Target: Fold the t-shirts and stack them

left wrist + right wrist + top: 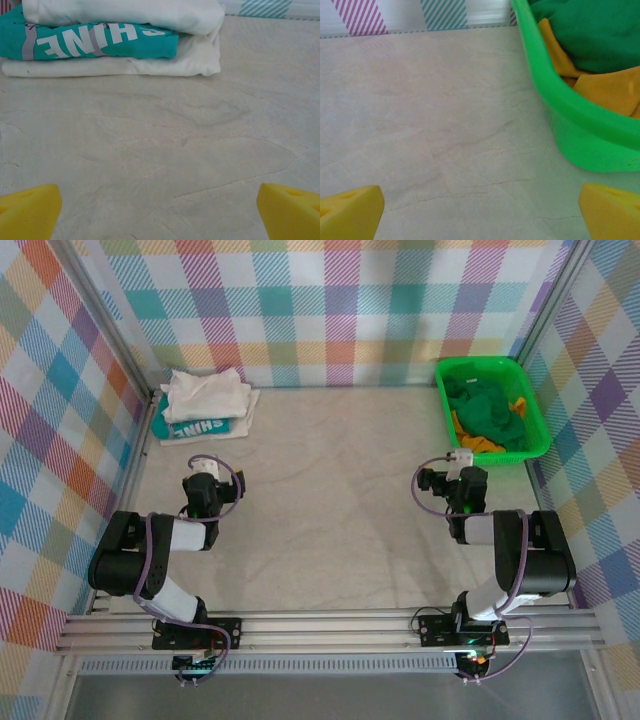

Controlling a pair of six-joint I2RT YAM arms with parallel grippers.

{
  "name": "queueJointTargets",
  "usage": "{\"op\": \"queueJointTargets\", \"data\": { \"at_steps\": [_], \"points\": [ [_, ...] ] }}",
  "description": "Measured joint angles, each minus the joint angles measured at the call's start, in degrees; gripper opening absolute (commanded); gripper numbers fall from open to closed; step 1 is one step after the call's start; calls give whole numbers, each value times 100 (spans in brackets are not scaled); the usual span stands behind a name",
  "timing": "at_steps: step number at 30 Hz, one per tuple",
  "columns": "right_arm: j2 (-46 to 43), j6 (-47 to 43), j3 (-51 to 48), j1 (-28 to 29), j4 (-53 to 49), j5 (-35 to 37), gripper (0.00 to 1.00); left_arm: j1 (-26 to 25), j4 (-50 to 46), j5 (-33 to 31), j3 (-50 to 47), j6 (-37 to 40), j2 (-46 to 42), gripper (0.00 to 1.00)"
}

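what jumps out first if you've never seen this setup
The bright green basket in the far right corner, heaped with green and orange cloth. Opposite, in the far left corner, a folded stack with a teal tee between white layers. The left gripper and right gripper hang open.

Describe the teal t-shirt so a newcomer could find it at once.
Look to the table's far left corner, opposite the green basket, where a small stack of folded shirts lies. The teal t-shirt is sandwiched between white layers. It is the only coloured piece there, with white block lettering showing along its folded edge.
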Motion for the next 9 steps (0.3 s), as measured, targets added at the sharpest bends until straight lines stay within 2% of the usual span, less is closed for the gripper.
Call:
{"op": "queueJointTargets", "data": {
  "at_steps": [9],
  "points": [
    [0,0,0,11,-7,-52,100,0,-35,0,0,0,0,100]
  ]
}}
